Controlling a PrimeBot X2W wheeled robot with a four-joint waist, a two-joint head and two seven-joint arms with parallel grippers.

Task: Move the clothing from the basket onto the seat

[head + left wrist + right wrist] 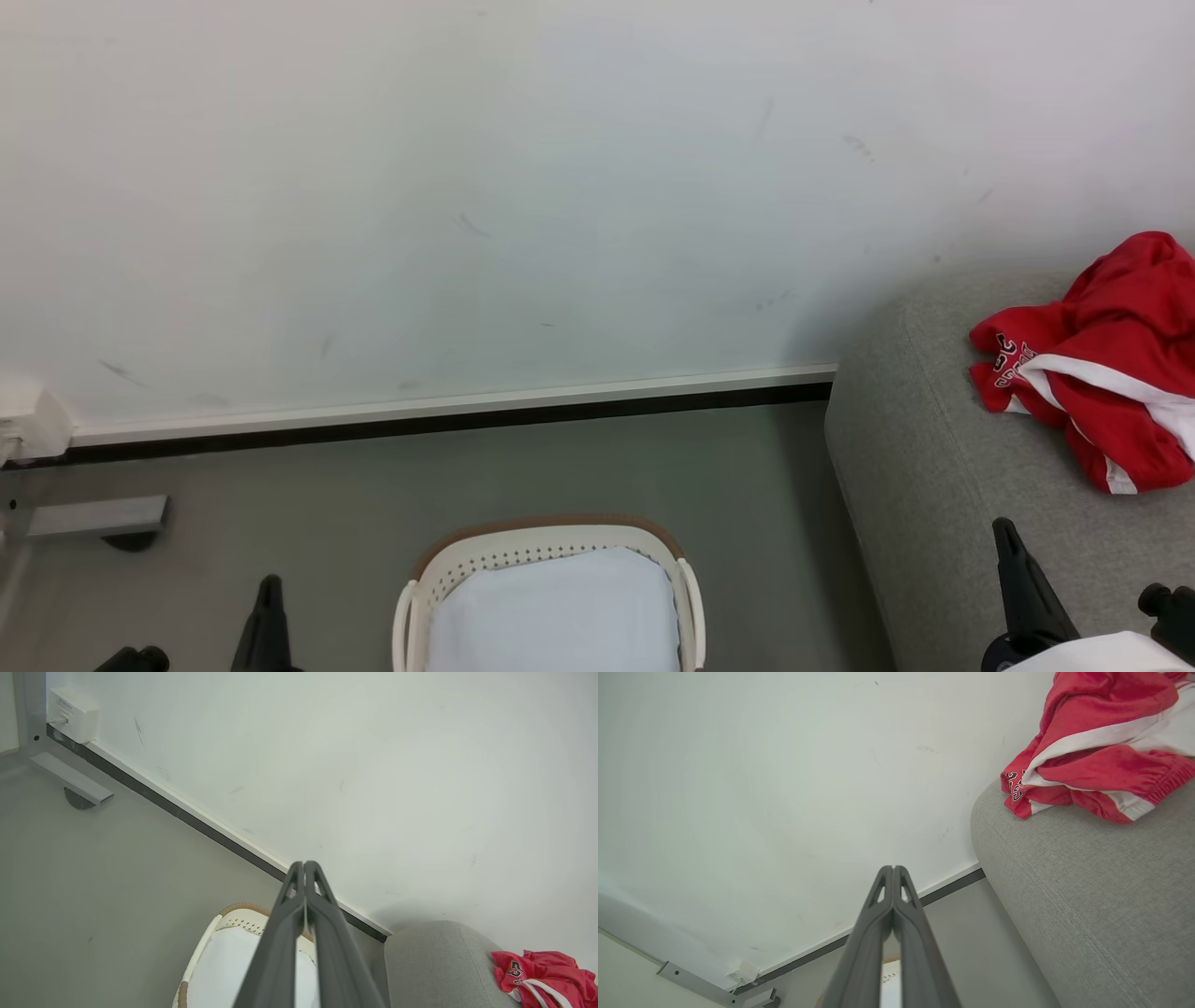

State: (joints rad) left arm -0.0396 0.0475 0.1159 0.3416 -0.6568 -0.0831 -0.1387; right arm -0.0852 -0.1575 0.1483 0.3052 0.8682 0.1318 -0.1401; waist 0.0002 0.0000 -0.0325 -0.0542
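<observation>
Currently, in the head view, the clothing (1102,373) lies crumpled on the seat (915,448), at the right edge of the frame and well apart from the basket (551,528). The basket stands on the floor (280,485) near the wall (560,187). Its visible part holds the pale lining (560,607) and no red fabric. Its near end is cut off by the frame, so that part probably holds nothing, but this cannot be confirmed.

In the left wrist view, the left hand (304,868) is closed, fingers pressed together, gripping nothing. It points over the basket, with the clothing far off on the seat.

In the right wrist view, the right hand (893,870) is likewise closed and empty. It sits beside the seat edge and apart from the clothing, which rests on the cushion top.

Assessment: the transfer appears complete. The clothing is on the seat, neither hand holds it, and no further item is evident for moving.
</observation>
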